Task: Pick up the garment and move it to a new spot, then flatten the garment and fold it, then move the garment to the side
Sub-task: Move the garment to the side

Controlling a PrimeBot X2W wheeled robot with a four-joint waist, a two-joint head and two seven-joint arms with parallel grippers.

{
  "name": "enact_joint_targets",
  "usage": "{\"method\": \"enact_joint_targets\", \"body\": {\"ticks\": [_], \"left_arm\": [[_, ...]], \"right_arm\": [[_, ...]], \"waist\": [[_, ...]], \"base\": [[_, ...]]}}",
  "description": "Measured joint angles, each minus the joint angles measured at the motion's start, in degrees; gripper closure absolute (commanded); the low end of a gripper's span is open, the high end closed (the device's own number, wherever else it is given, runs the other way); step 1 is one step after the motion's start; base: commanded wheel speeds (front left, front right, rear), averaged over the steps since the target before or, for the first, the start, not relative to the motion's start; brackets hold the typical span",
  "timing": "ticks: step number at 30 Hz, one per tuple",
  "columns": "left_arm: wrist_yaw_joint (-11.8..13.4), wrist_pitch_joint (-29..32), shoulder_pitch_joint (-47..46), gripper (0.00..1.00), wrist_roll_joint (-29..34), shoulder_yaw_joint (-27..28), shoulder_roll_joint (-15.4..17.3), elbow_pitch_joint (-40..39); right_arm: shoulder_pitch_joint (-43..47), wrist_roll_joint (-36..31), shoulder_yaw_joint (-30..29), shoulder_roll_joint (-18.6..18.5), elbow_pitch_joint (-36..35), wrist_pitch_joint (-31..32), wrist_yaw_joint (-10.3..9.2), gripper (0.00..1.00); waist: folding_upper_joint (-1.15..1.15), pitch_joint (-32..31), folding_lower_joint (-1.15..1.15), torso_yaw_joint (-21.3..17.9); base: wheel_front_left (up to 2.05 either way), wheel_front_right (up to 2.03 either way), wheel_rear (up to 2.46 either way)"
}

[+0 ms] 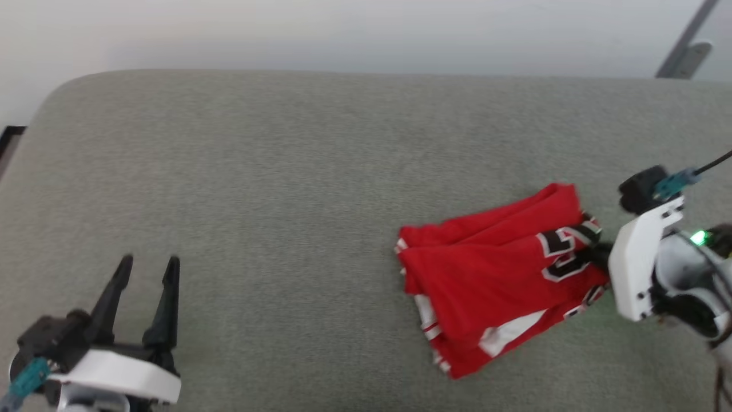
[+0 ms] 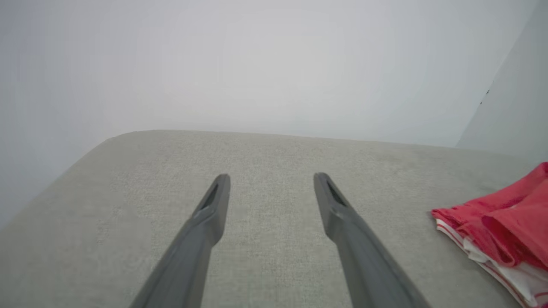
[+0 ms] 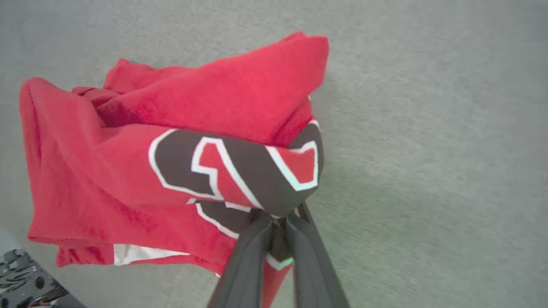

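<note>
The red jersey shirt with white short sleeves, striped trim and a black white-outlined number lies as a loosely folded bundle on the right part of the wide grey fabric-covered cushion, nearer its front edge than its far one. The right gripper, at the cushion's right end, has its two long dark fingers pressed together on a bunched fold at the printed number, so it pinches the shirt by one small tuck of cloth. The left gripper hovers spread wide and empty over the cushion's front left part, well apart from the shirt.

The risk, as I judge it, lies in that narrow hold. The pinch seems to take the top layers alone. A pull or lift from here could peel them off the layers below and undo the fold, with the white sleeve and striped hem dragging on the cushion's rough weave. The soft cloth could also slip from between the fingers if the move is quick. A low, slow drag would likely keep the bundle together better than a high lift.

For room, the cushion's middle and left are bare, and its far edge meets a pale wall. The shirt's grasped side is close to the cushion's right end, so there is less margin that way. How much I cannot tell, as that end runs out of the head view.
</note>
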Motion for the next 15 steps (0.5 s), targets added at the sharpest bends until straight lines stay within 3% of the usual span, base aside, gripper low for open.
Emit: {"method": "enact_joint_targets", "body": {"ticks": [15], "left_arm": [[0.0,0.0,-11.7,0.00,2.1,-6.4,-0.3,-1.3]], "right_arm": [[-8.8,-8.3,-8.5,-5.9,0.2,-1.7,0.00,1.00]], "waist": [[0.00,5.2,0.00,-9.1]], "base": [[0.00,0.00,0.00]]}}
